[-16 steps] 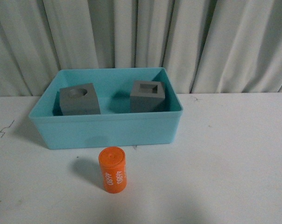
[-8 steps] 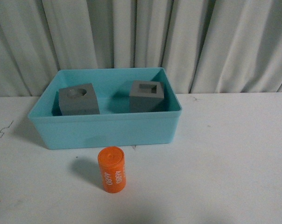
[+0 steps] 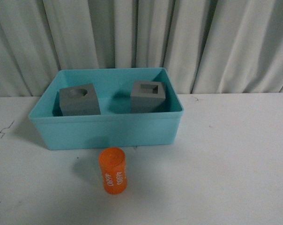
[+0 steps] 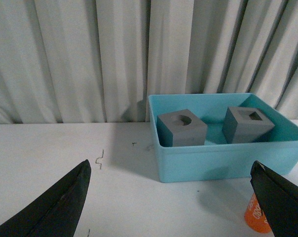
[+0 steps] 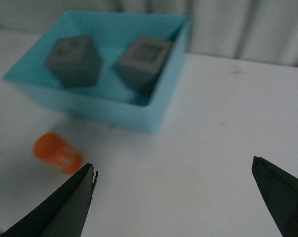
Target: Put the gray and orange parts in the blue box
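The blue box (image 3: 106, 132) sits on the white table (image 3: 226, 154) in front of a pleated curtain (image 3: 132, 37). Inside the box, the gray cube with a round recess (image 3: 79, 101) stands at the left end and the gray cube with a square recess (image 3: 148, 97) at the right end, well apart. The orange cylinder (image 3: 113, 171), marked with white numerals, stands upright on the table just in front of the box's near wall, outside it. The left gripper (image 4: 169, 170) is spread wide and holds nothing. The right gripper (image 5: 173, 165) is likewise spread wide and empty, and its view is blurred.
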Robot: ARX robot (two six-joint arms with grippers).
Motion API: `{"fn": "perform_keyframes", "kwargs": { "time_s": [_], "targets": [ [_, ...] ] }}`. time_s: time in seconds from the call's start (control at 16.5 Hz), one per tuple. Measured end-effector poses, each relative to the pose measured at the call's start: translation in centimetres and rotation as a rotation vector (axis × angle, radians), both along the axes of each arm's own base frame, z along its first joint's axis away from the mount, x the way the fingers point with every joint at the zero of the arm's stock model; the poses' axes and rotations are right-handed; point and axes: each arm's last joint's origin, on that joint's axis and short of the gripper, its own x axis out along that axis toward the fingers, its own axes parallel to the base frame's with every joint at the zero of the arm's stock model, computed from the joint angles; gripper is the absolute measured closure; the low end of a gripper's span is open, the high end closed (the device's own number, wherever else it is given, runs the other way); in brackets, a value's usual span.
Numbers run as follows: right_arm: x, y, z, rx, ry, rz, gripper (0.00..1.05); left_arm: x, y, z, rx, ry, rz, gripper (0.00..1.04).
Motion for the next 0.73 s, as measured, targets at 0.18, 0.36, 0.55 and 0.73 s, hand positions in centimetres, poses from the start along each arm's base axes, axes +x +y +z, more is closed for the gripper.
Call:
{"fn": "perform_keyframes", "kwargs": {
  "time_s": [0.18,0.36,0.55,0.73],
  "targets": [
    [2.4,7.1,-1.8,-0.068,0.131,0.369,0.06,0.0,0.0,0.0,0.0,0.0,0.0,0.07],
    [4.6,13.9,-4.3,-0.186,0.185,0.566,0.06,0.0,0.0,0.0,0.0,0.0,0.0,0.07],
    [6.7,18.5,-5.5,-0.233,0.179,0.63,0.06,0.0,0.0,0.0,0.0,0.0,0.0,0.07],
    [8.0,21.1,-7.2,-0.258,0.206,0.653,0.06,0.0,0.0,0.0,0.0,0.0,0.0,0.07]
  ]
}}
